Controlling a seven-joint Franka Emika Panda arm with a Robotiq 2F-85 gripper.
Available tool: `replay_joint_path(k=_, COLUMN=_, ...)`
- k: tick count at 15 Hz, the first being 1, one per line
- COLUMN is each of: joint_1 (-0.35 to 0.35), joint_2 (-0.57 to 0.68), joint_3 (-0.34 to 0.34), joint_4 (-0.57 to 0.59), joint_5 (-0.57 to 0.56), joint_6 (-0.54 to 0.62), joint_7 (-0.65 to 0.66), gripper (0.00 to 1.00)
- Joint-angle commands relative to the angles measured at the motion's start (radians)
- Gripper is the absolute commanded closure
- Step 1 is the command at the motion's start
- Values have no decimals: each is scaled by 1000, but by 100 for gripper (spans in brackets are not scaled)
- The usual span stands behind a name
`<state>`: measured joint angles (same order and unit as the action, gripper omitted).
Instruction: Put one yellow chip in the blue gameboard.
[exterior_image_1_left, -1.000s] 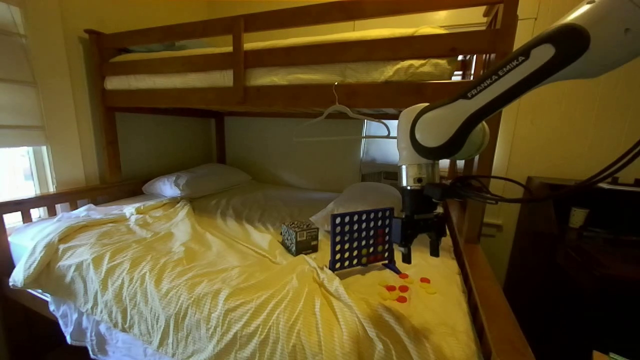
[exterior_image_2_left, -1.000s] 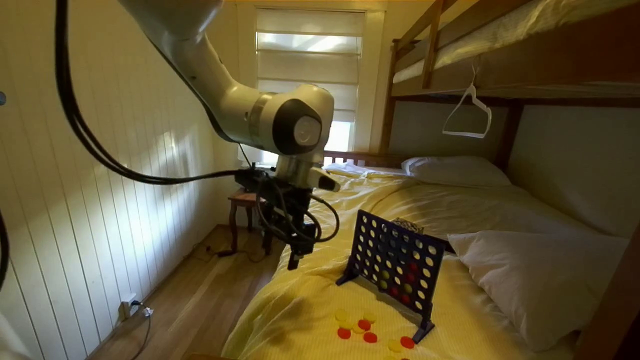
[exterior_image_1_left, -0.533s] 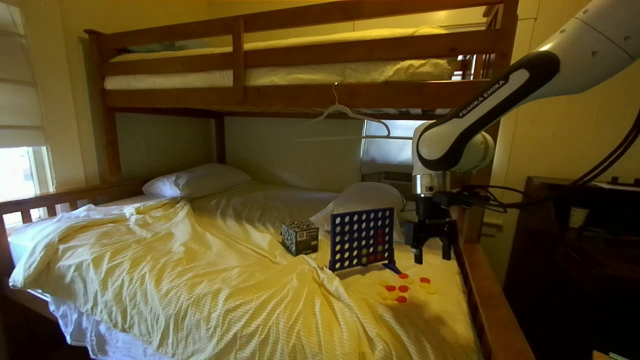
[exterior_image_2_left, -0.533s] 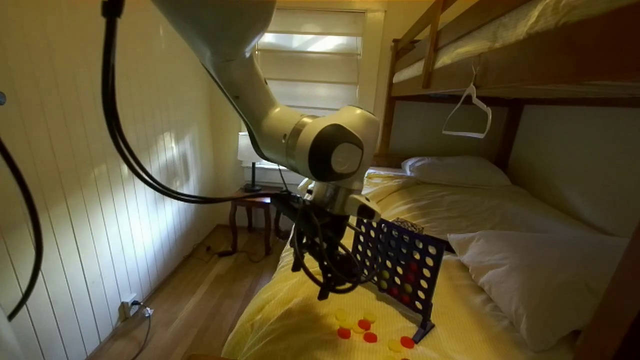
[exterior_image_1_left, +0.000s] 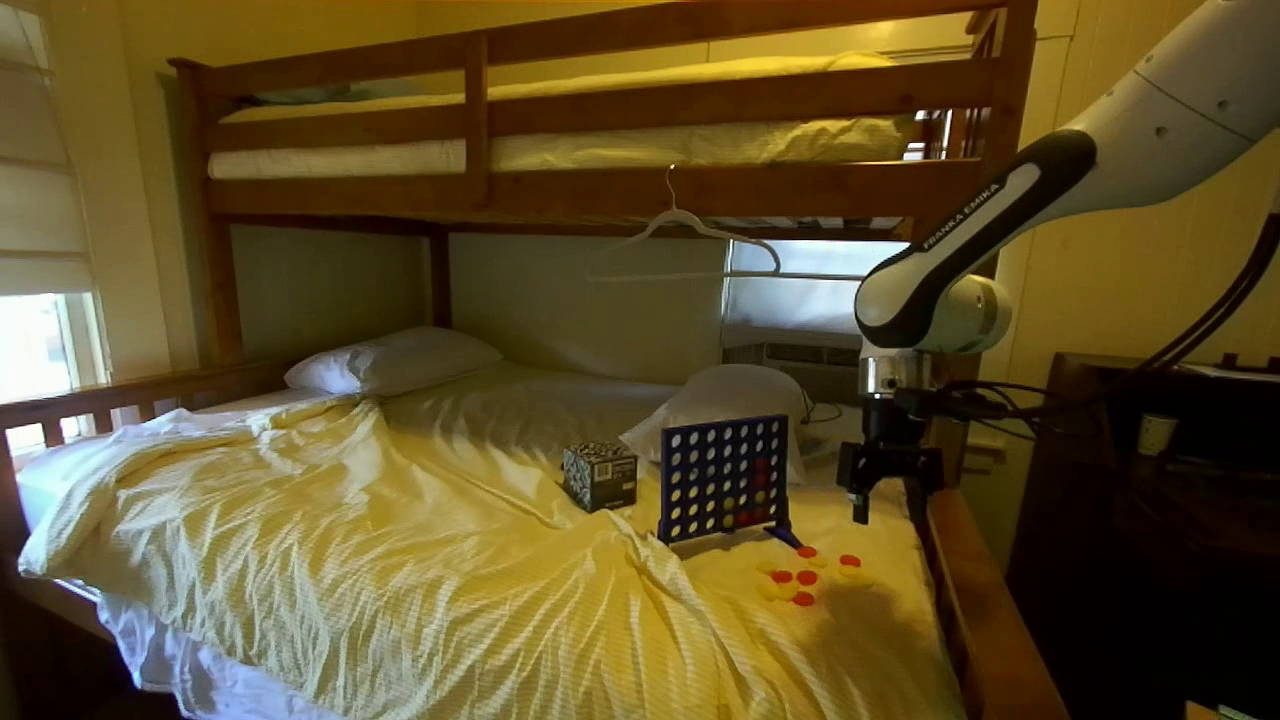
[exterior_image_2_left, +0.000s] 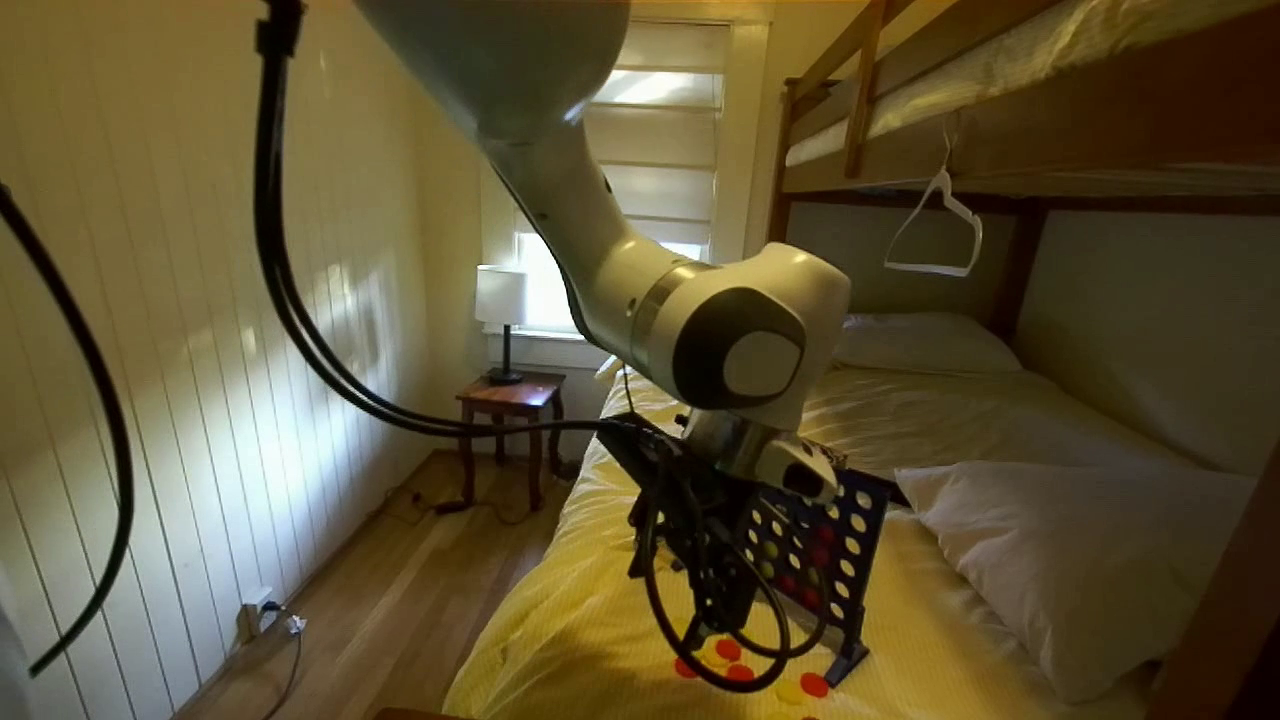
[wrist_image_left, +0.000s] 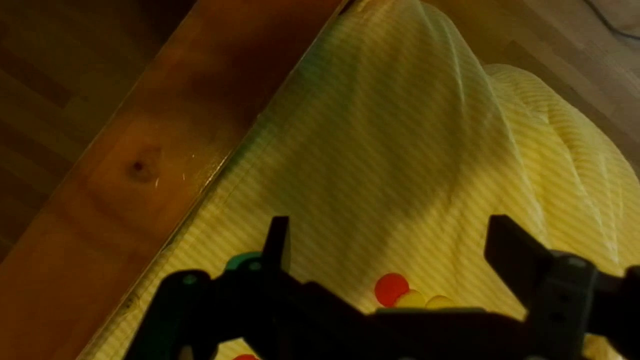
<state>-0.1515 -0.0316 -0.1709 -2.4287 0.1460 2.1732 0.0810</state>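
The blue gameboard (exterior_image_1_left: 702, 447) stands upright on the bed in both exterior views, with some red and yellow chips in its lower holes. Loose yellow chips (exterior_image_1_left: 850, 572) lie flat on the sheet in front of it, mixed with red ones. My gripper (exterior_image_1_left: 889, 508) hangs above the bed, beside the board and near the side rail, pointing down. From the wrist, the gripper (wrist_image_left: 390, 220) is wide open with nothing between its fingers. Two yellow chips (wrist_image_left: 411, 300) show below, partly hidden by the gripper body. In an exterior view the arm covers part of the gameboard (exterior_image_2_left: 866, 560).
Red chips (exterior_image_1_left: 806, 578) lie among the yellow ones. A dark patterned box (exterior_image_1_left: 600, 477) sits behind the board, near a pillow (exterior_image_1_left: 735, 390). The wooden bed rail (wrist_image_left: 150, 175) runs close beside the gripper. A hanger (exterior_image_1_left: 672, 216) dangles from the upper bunk.
My open gripper has moved away from the gameboard toward the bed rail, and its shadow now falls beside the loose chips. Board and chips look unmoved.
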Motion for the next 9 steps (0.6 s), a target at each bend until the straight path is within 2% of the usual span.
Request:
replay_joint_path(k=1, joint_1=-4, joint_2=0, joint_3=4, joint_4=1, joint_5=5, joint_6=-2, joint_7=-1, gripper=0)
replay_joint_path(k=4, joint_1=-3, joint_2=0, joint_3=4, joint_4=2, joint_5=7, joint_6=-2, joint_7=-1, gripper=0)
replay_joint_path(k=9, joint_1=-12, joint_2=1, joint_3=-2, joint_4=-41, joint_5=-119, joint_6=201, joint_7=-75, gripper=0)
